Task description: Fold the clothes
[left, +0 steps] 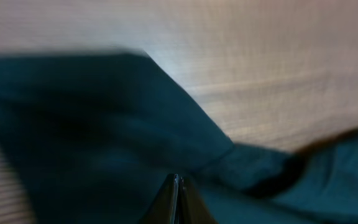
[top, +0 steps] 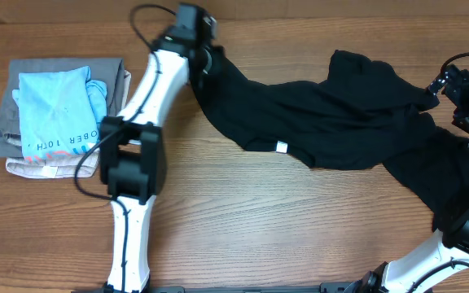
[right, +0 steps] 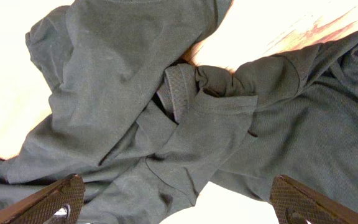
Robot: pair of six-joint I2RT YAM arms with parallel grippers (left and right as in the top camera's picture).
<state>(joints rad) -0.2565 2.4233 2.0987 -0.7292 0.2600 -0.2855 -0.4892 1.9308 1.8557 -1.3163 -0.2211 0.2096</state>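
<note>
Legibly, "OBER 10TH" on light-blue shirt (top: 55,110), left of clothes (top: 332,114)

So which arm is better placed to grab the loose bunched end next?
Probably right. The right claw hangs open over the bunched end of the shirt; the left claw is shut on the opposite end, so it is busy.

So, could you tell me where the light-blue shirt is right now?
Overhead, the light-blue shirt tops the folded pile at the left side of the table, just outside the left arm.
</note>
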